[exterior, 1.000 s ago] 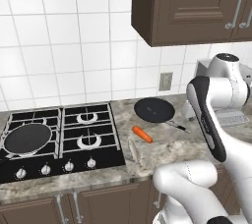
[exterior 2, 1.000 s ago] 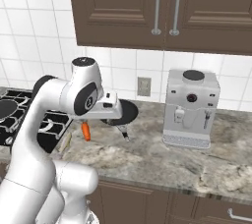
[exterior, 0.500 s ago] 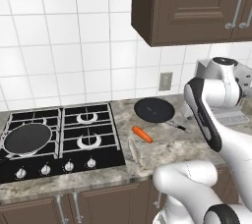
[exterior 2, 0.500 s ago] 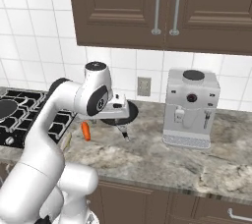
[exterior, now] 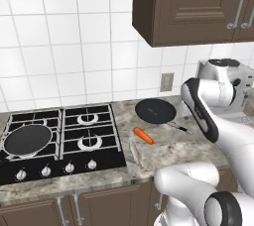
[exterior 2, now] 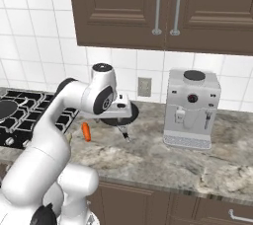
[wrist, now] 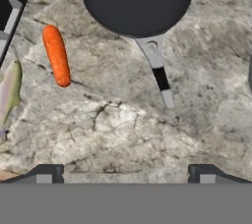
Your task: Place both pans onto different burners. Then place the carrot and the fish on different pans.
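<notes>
Moving our arm forward and down over the tabletop, we now hover with open fingers above the second pan, which sits beside the cooktop, ready for grasping.

Two rear base views flanking the counter — hand view close, straight down on it

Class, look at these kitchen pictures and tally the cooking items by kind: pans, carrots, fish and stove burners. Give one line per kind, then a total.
Pans: 2, one on the front left burner, one on the counter
Carrots: 1
Fish: 1
Burners: 4, on the cooktop
Total: 8
</notes>
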